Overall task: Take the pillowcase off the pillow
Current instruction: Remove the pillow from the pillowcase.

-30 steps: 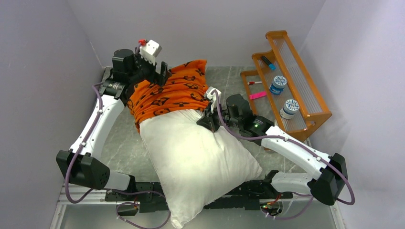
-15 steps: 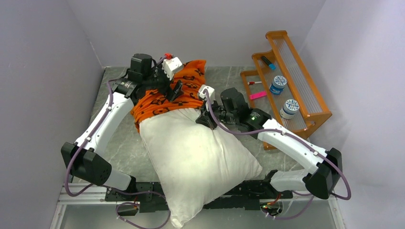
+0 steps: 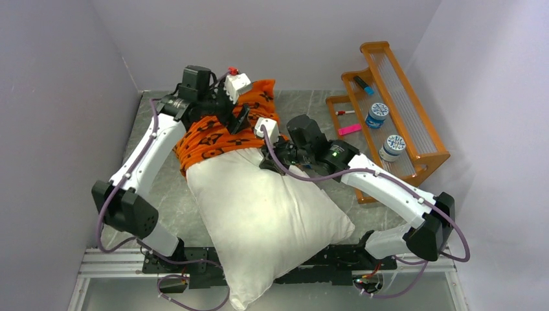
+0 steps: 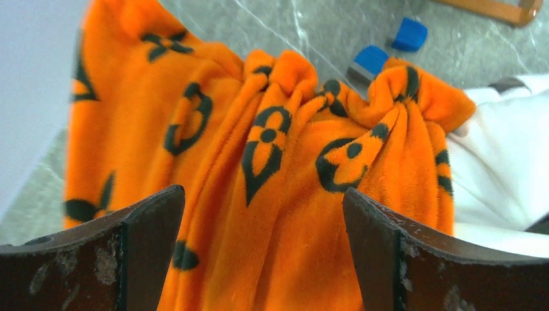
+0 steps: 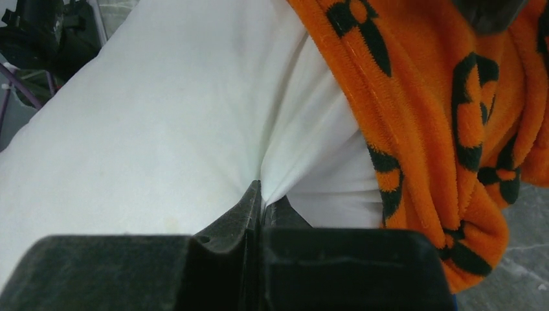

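While my right claw (image 5: 261, 194) stays pinched shut on the plump white stuffed pillow (image 3: 265, 214), my left claw (image 4: 262, 214) has swung right, jaws wide, above the bunched orange monogram-print fabric pillowcase (image 3: 217, 136). It still covers the pillow's far end.

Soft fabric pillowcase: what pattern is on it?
Bright orange pillowcase with dark flower motifs; left wrist view.

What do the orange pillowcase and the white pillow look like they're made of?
The pillowcase: plush, fleece-like fabric, probably; fuzzy matte nap and thick soft gathers. The pillow: smooth, matte woven cloth shell, likely cotton or polyester, over soft filling; it creases finely where the right gripper pinches it.
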